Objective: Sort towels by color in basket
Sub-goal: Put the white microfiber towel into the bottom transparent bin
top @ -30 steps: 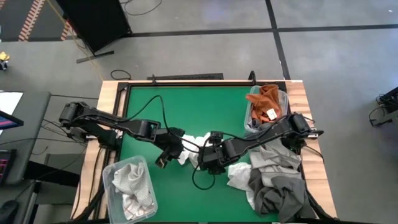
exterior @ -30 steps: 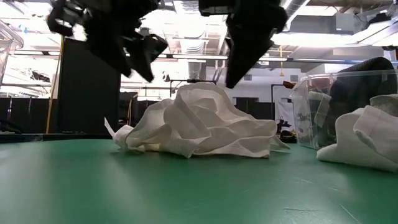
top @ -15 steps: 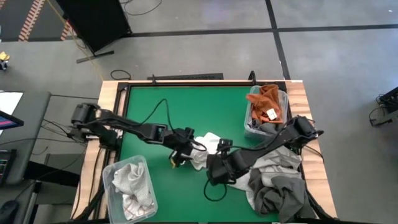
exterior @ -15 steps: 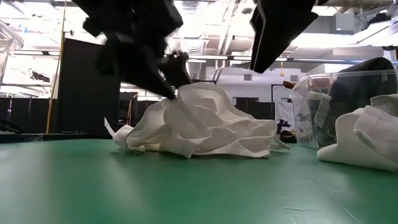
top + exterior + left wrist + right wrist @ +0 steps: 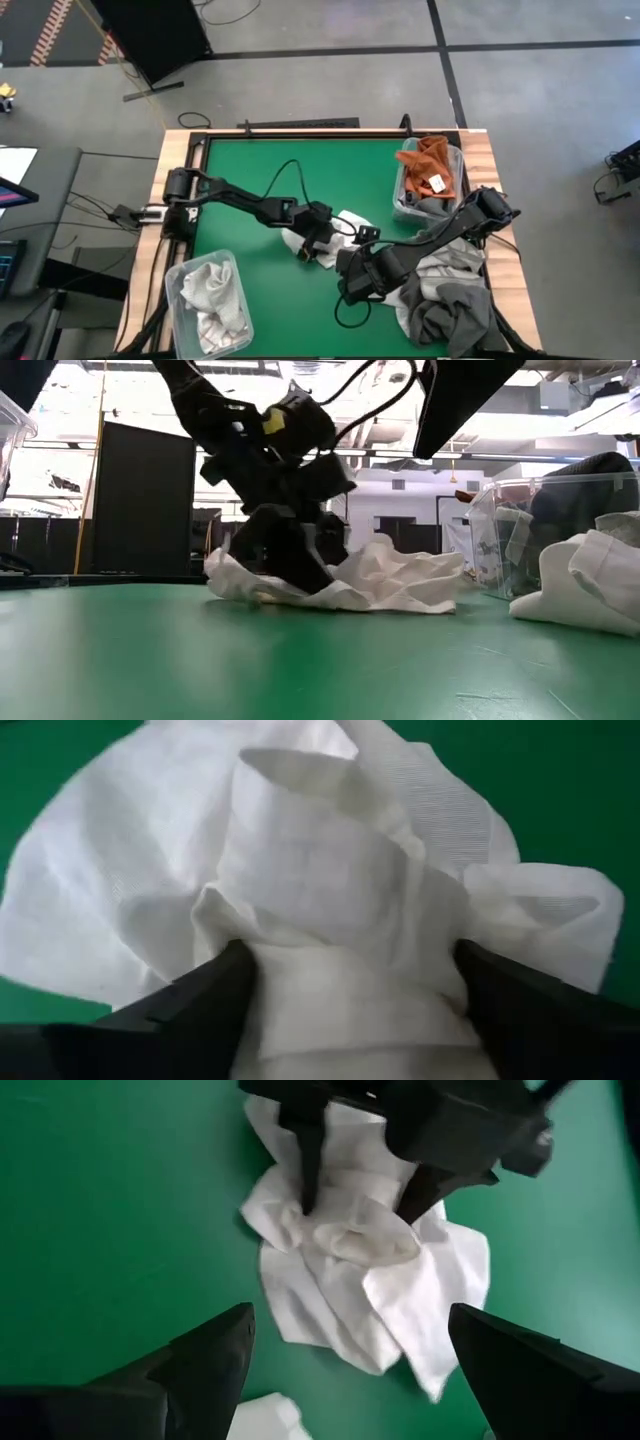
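Note:
A crumpled white towel lies on the green table near its middle. My left gripper is down on it, open. My right gripper hovers open above the table, just on the towel's near side, touching nothing. A clear basket at the far right holds rust-orange towels. A second basket at the near left holds light grey and white towels. A heap of grey and white towels lies at the near right. My left gripper comes at the white towel from above, pointing down, onto its middle. Its two spread fingers stand on either side of a raised fold, tips sunk into the cloth. The towel rests on the table, bunched up between the fingers.
Cables trail over the green mat beside both arms. The right arm lies across the heap of towels at the near right. Bare green mat stretches over the table's far and left parts.
My left gripper has moved toward the table's right and down onto the white towel, and its fingers now straddle a fold. The towel's raised peak has been pressed down. My right gripper has risen and drawn back toward the near edge.

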`<act>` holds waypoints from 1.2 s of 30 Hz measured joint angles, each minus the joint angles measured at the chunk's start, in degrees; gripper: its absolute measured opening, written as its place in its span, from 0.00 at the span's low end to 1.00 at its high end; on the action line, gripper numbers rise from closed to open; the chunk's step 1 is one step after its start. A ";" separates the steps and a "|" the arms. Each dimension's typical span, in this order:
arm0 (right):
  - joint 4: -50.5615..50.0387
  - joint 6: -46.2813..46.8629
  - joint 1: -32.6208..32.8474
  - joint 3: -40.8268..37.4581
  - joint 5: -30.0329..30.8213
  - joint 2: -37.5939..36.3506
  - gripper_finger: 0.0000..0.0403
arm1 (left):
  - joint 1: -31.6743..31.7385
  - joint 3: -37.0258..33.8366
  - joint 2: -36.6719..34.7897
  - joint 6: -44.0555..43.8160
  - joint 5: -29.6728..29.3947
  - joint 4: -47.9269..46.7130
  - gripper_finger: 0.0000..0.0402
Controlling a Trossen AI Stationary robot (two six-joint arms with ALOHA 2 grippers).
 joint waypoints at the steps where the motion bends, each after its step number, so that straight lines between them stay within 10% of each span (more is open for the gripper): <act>1: -0.08 0.12 0.08 0.00 -0.02 -0.01 0.90 | 0.06 0.73 1.33 -0.13 0.92 -0.41 0.77; 11: -1.04 1.38 0.95 0.00 0.13 0.00 0.90 | -0.07 4.81 2.17 2.96 3.77 -5.62 0.06; 26: -4.54 4.97 4.09 0.00 3.69 0.00 0.90 | -9.34 13.95 -22.39 3.20 -8.60 -40.36 0.04; 36: -4.54 3.26 3.96 0.00 6.70 0.00 0.90 | -24.66 20.54 -46.21 -14.12 -18.37 -55.82 0.04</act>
